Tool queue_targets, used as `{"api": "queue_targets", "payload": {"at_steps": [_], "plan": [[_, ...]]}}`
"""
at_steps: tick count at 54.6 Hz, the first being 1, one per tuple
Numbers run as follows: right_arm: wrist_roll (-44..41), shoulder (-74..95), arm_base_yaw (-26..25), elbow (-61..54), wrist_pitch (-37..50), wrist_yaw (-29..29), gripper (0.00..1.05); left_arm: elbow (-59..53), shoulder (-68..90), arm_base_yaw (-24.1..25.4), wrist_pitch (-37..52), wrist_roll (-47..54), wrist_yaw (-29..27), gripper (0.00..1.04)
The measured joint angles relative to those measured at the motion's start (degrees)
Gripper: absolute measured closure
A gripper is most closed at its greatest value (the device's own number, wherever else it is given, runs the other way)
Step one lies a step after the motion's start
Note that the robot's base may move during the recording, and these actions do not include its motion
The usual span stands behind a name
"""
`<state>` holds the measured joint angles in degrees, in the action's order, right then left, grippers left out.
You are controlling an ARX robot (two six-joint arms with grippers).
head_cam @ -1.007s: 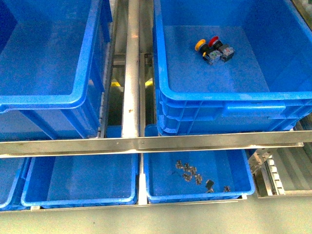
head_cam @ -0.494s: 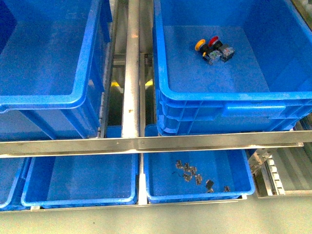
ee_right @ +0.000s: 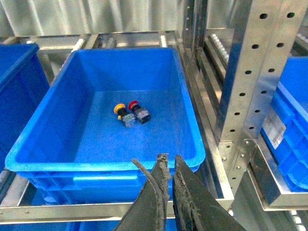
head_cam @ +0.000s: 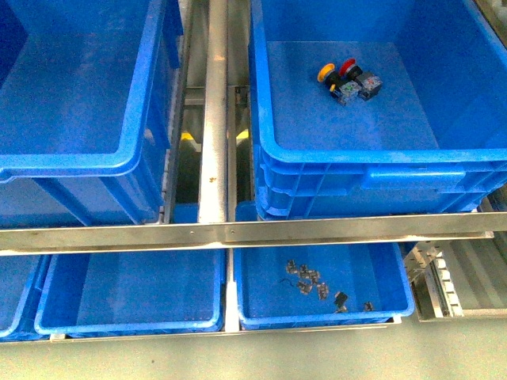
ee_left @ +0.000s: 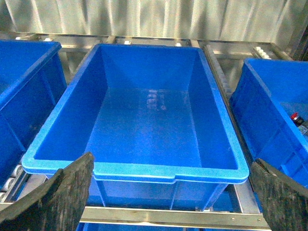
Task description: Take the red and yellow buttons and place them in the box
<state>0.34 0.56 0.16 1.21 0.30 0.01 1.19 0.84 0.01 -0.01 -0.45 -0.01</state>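
Metal rack [head_cam: 238, 232] with a horizontal front rail and a centre roller bar [head_cam: 214, 111]. Upper level: two large blue crates, left [head_cam: 79, 158] and right [head_cam: 372, 170], side by side. Lower level: shallow blue trays [head_cam: 131, 321] beneath

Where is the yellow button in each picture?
Front view: the yellow button lies upper right, inside the right crate.
Left wrist view: not visible; only a red cap peeks at the far right edge.
Right wrist view: yellow button near the middle.
Shared landmark: the red button beside it.
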Motion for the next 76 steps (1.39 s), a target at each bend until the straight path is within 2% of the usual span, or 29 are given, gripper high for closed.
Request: {"api": "queue_targets", "payload": {"at_steps": [26,54,76], "plan": [[-0.1,-0.3,0.0,0.0,-0.2,0.1,1.00,0.0,0.0,0.0,0.0,0.0,0.0,0.08],[-0.1,-0.3,0.0,0.0,-0.2,0.1,0.06,0.0,0.0,0.0,0.0,0.0,0.0,0.08],[-0.1,-0.3,0.0,0.0,-0.2,0.1,0.06,0.0,0.0,0.0,0.0,0.0,0.0,0.08]]}}
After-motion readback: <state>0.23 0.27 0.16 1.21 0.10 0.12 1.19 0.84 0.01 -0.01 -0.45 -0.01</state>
